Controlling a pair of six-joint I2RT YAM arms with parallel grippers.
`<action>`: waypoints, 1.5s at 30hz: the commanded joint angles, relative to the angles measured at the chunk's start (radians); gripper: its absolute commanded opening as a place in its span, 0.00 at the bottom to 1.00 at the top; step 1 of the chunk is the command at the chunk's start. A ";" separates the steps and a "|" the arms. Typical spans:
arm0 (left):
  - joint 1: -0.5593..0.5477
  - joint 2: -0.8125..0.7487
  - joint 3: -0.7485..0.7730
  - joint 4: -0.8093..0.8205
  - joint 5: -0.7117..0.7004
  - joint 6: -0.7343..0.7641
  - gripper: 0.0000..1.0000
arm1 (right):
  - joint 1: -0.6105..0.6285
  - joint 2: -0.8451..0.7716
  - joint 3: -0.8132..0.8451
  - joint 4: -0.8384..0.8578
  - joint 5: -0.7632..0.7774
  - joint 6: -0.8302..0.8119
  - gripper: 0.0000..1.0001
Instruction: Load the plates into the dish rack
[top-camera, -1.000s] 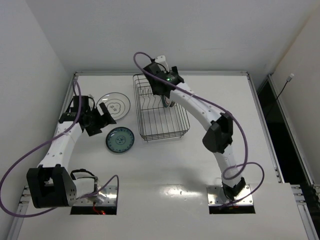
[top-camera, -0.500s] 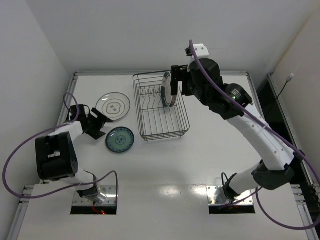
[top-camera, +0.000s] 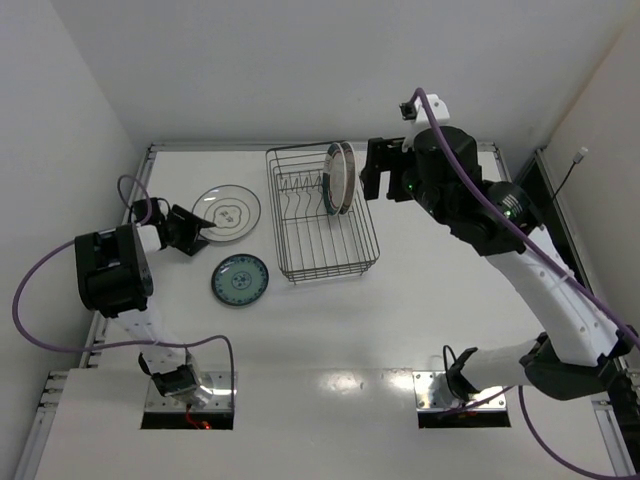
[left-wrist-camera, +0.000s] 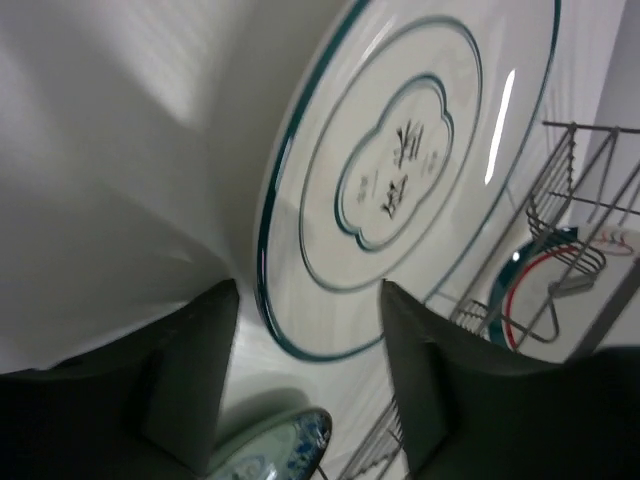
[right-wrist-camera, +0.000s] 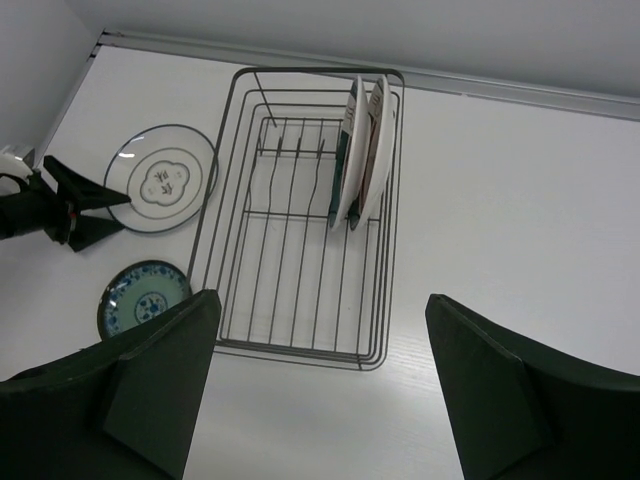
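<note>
**Two plates racked, two waiting as the left claw lines up on the third**

The left claw is sitting low over the bench, fingers spread. The near rim of the white line-patterned plate is lying flat just ahead of the gap. The teal plate is lying near it but apart. Both green-rimmed plates are standing on edge together at one end of the dish rack. The right claw is hanging high above the rack, spread and carrying nothing. We are judging the step in hand to be the pickup of the patterned plate. A flat plate is offering little to pinch, so we are wanting one finger under the rim and one on top, a firm bite before any lift, and a path clear of the teal plate
</note>
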 joint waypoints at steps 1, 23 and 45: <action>0.006 0.095 0.058 0.024 -0.038 0.012 0.51 | -0.007 -0.023 -0.007 -0.024 -0.011 0.006 0.81; 0.075 -0.453 0.077 -0.007 0.284 -0.024 0.00 | -0.140 0.088 0.009 0.049 -0.421 0.043 0.88; -0.408 -0.724 -0.163 0.296 0.314 -0.277 0.00 | -0.329 0.301 -0.452 0.841 -1.144 0.461 0.56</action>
